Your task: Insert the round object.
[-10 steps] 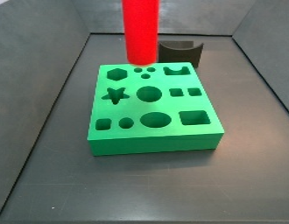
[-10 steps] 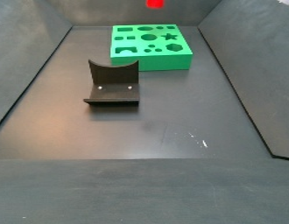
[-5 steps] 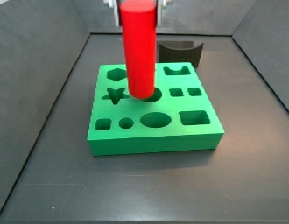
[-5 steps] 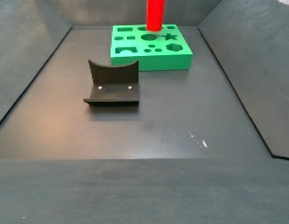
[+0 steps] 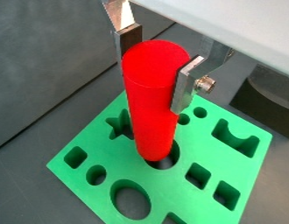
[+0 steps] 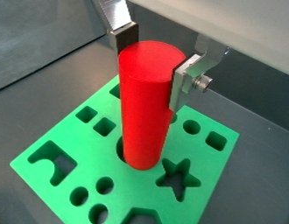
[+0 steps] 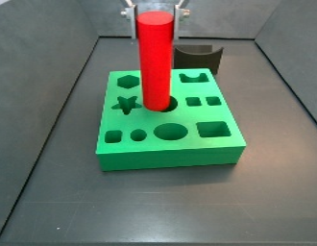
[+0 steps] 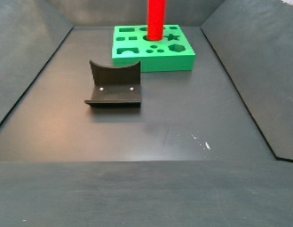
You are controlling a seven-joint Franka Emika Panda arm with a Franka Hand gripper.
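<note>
The round object (image 7: pixel 155 62), a tall bright red cylinder peg, stands upright with its lower end over the edge of the round hole at the middle of the green block (image 7: pixel 168 149). My gripper (image 7: pixel 155 12) is above the block, shut on the peg's top. In both wrist views the silver fingers flank the peg (image 5: pixel 153 96) (image 6: pixel 147 96), one finger (image 5: pixel 130 39) on the left side and one finger (image 6: pixel 185 79) on the right side, with the gripper (image 5: pixel 157 66) (image 6: pixel 153 63) centred over it. In a side view the peg (image 8: pixel 156 18) rises out of the frame.
The green block (image 8: pixel 173 58) has several other cut-outs, among them a star (image 7: pixel 125 104), an oval (image 7: pixel 170 131) and squares. The dark fixture (image 8: pixel 114 86) stands on the floor apart from the block; it also shows behind the block (image 7: pixel 200 55). Dark walls (image 7: pixel 46 115) enclose the floor.
The gripper has come down with the peg; the peg's lower end is at the edge of the round hole, and its top sits lower than before.
</note>
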